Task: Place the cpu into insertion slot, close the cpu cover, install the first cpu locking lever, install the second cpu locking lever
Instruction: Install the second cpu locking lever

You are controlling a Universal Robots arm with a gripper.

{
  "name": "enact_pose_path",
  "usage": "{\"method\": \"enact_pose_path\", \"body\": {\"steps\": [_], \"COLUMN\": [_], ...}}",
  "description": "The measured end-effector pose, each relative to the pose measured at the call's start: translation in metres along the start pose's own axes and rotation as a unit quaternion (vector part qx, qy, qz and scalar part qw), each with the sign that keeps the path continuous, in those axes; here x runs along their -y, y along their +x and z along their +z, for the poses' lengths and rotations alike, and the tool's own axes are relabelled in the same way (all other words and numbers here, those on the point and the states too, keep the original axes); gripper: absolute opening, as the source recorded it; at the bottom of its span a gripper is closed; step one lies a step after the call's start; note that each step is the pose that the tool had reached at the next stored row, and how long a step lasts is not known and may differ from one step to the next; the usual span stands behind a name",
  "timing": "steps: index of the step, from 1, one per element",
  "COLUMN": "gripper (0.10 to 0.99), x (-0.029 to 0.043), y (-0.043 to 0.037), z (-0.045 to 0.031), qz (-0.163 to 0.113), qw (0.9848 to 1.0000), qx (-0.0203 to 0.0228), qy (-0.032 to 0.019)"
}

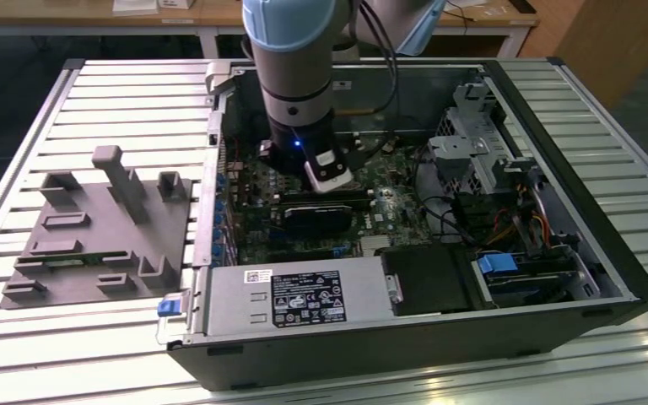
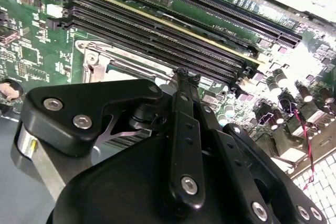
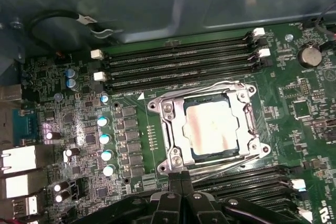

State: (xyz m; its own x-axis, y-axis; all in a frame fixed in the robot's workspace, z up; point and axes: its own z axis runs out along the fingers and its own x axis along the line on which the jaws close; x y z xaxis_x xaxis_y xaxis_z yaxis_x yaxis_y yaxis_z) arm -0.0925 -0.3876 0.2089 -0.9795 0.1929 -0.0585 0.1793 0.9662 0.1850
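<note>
your gripper (image 3: 181, 187) has its jaws pressed together, holding nothing. just ahead of the tips, the cpu (image 3: 211, 128) sits in the insertion slot under the closed cpu cover (image 3: 176, 129). i'd judge the wire locking lever (image 3: 223, 167) thin and springy; push near its free end.

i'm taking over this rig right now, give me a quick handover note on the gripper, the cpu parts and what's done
Gripper: fingers together, holding nothing, tips just at the near edge of the insertion slot, inside the computer case.
The cpu sits in the socket; done.
The cpu cover lies closed over it, chip showing through its window; done.
Locking levers: thin wire rods run along the socket's edges; I cannot tell whether either is latched. Treat both levers as still to check.
</note>
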Motion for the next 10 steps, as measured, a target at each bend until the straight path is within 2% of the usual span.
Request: {"method": "enact_pose_path", "body": {"steps": [6, 8, 10], "gripper": [0.102, 0.102, 0.102], "x": [0.0010, 0.0011, 0.0012], "y": [0.0026, 0.0030, 0.0031], "z": [0.0029, 0.0034, 0.0039], "qz": [-0.002, -0.002, -0.003], "qw": [1.0000, 1.0000, 0.9999], "qx": [-0.0005, -0.0015, -0.0032], "qy": [-0.0012, -0.0056, -0.0132]}}
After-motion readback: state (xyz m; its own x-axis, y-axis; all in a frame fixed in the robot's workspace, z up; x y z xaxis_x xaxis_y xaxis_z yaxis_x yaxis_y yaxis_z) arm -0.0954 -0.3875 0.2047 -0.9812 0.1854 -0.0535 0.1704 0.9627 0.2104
